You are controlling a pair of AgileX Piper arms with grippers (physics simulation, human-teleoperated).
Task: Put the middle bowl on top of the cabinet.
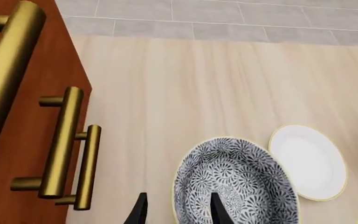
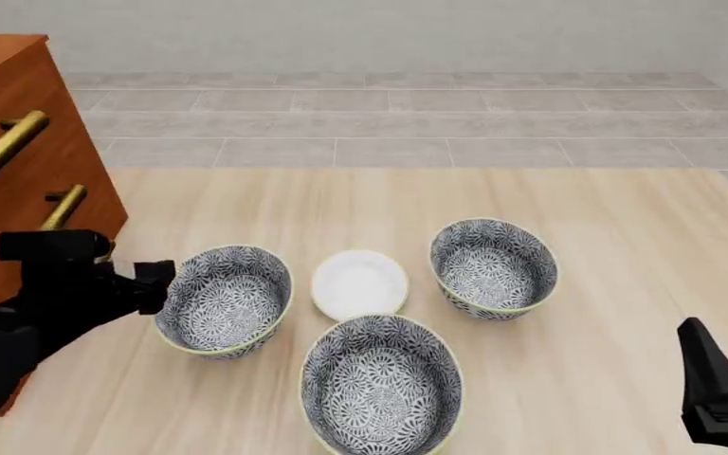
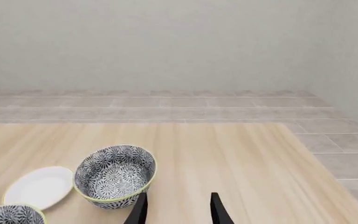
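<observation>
Middle bowl upright on the desk, untouched

It sits just on the near side of the white dish, between the left bowl and the right bowl. The cabinet stands well left of the dish. The left pincer is apart astride the left bowl's rim, contact perhaps not made. The right pincer, also apart, hangs far right of the dish

left end effector: fingers parted | right end effector: fingers parted, low
</observation>
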